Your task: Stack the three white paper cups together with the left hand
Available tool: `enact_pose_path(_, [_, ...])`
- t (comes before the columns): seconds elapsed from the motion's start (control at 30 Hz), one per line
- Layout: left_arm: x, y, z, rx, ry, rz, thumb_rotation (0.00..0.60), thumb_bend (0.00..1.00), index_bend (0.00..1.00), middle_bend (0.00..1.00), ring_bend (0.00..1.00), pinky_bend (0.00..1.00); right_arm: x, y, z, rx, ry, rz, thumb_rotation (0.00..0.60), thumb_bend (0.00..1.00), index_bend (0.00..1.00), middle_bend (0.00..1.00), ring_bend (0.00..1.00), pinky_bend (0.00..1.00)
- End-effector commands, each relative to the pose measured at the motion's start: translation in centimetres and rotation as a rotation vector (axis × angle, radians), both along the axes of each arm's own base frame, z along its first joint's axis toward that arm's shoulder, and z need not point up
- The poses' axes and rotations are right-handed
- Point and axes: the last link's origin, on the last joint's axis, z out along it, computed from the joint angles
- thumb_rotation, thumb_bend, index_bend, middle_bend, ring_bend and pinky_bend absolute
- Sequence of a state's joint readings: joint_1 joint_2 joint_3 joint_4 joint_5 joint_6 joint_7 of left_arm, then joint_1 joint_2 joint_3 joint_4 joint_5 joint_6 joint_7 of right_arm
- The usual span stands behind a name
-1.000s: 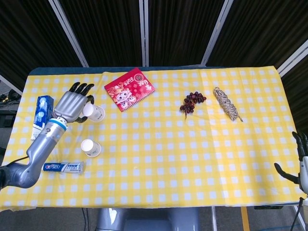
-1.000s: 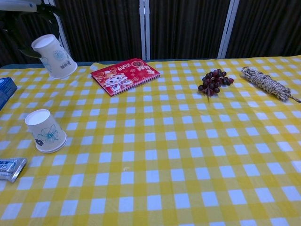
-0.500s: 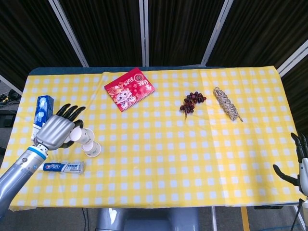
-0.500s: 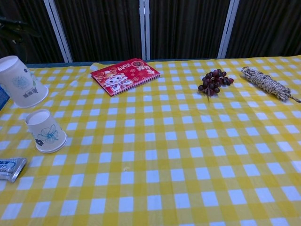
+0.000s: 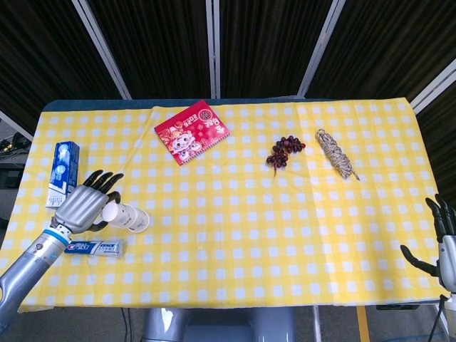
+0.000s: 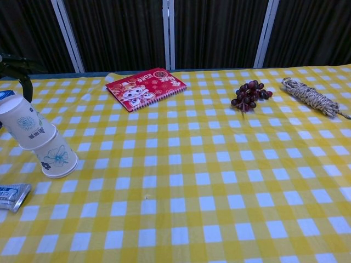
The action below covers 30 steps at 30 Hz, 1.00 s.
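Paper cup at lower left, fingers of the left hand curled around it, sits tilted over the standing cup — straighten, then press down squarely.

Lab-like test booth: dark curtain panels, props table.

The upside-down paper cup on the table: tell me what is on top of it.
Another white paper cup, tilted and held by the left hand, sits over the upside-down cup. The lower cup's top is covered; a third cup cannot be made out.
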<state>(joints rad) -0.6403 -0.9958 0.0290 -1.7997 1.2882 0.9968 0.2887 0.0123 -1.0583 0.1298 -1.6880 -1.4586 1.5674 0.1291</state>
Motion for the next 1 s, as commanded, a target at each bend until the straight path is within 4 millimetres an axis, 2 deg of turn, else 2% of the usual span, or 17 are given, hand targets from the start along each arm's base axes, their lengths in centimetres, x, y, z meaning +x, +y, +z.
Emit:
enact_pose_path(0.03, [0.1, 0.2, -0.4, -0.002, -0.011, -0.005, 0.6, 0.28, 0.42, 0.0, 0.0, 0.0, 0.1, 0.1, 0.0, -0.001, 0.002, 0.005, 0.6, 0.11, 0.05, 0.0, 0.0, 0.0])
enact_pose_path(0.2, [0.2, 0.3, -1.1, -0.004, -0.027, -0.008, 0.6, 0.28, 0.41, 0.0, 0.0, 0.0, 0.2, 0.2, 0.1, -0.005, -0.001, 0.007, 0.6, 0.11, 0.05, 0.0, 0.0, 0.0])
enact_pose_path(0.27, [0.2, 0.3, -1.2, -0.008, -0.028, -0.007, 0.6, 0.28, 0.38, 0.0, 0.0, 0.0, 0.1, 0.2, 0.2, -0.006, -0.003, 0.006, 0.6, 0.11, 0.05, 0.0, 0.0, 0.0])
enact_pose_path(0.37, [0.2, 0.4, -1.5, -0.014, -0.013, -0.007, 0.6, 0.27, 0.24, 0.0, 0.0, 0.0, 0.2, 0.2, 0.2, -0.006, -0.005, 0.01, 0.6, 0.11, 0.05, 0.0, 0.0, 0.0])
enact_pose_path(0.43, [0.2, 0.4, -1.6, -0.019, -0.006, 0.0, 0.6, 0.21, 0.11, 0.0, 0.0, 0.0, 0.3, 0.2, 0.2, -0.005, -0.005, 0.012, 0.6, 0.11, 0.05, 0.0, 0.0, 0.0])
enact_pose_path(0.53, [0.3, 0.4, -1.6, -0.024, -0.008, 0.014, 0.6, 0.16, 0.03, 0.0, 0.0, 0.0, 0.2, 0.3, 0.2, -0.005, -0.004, 0.01, 0.6, 0.11, 0.05, 0.0, 0.0, 0.0])
enact_pose_path(0.77, [0.0, -0.3, -0.9, 0.01, -0.053, 0.028, 0.6, 0.16, 0.0, 0.0, 0.0, 0.0, 0.1, 0.2, 0.0, 0.011, 0.004, 0.003, 0.6, 0.11, 0.05, 0.0, 0.0, 0.0])
enact_pose_path(0.97, [-1.0, -2.7, 0.7, 0.159, -0.165, 0.023, 0.6, 0.14, 0.0, 0.0, 0.0, 0.0, 0.1, 0.2, -0.4, 0.043, 0.026, -0.001, 0.6, 0.11, 0.05, 0.0, 0.0, 0.0])
enact_pose_path(1.0, [-1.5, -3.8, 1.1, 0.212, -0.193, 0.027, 0.6, 0.14, 0.0, 0.0, 0.0, 0.0, 0.2, 0.2, -0.5, 0.05, 0.031, 0.0, 0.6, 0.11, 0.05, 0.0, 0.0, 0.0])
